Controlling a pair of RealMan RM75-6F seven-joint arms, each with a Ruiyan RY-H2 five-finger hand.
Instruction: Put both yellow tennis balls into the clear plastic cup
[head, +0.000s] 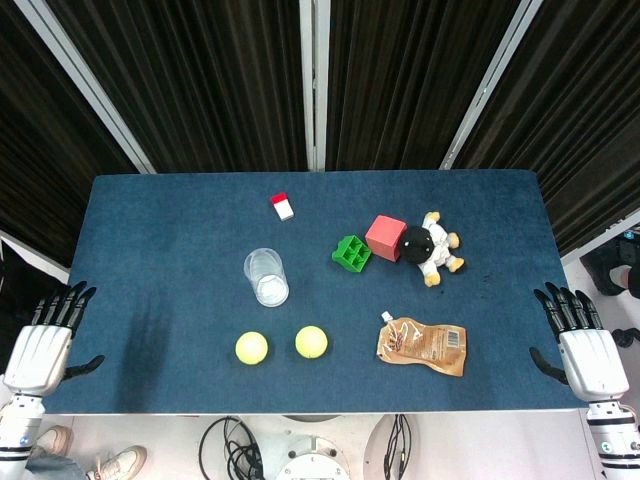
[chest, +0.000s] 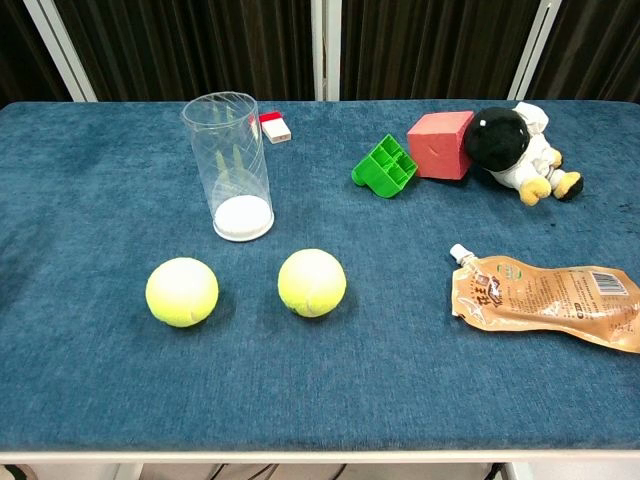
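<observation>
While fuzzy round balls lie loose, ribbed clear cup upright.

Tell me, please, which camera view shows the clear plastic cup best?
The chest view shows the clear plastic cup best: it appears from the side, large and upright, with its transparent wall and white base plain. The head view looks almost straight down into the cup, so only its round rim and pale bottom show, small.

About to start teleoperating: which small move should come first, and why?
Probably reach the left hand toward the left yellow tennis ball: both hands hover open at the table's edges, both balls lie on the cloth, and the clear plastic cup stands upright just behind them.
</observation>
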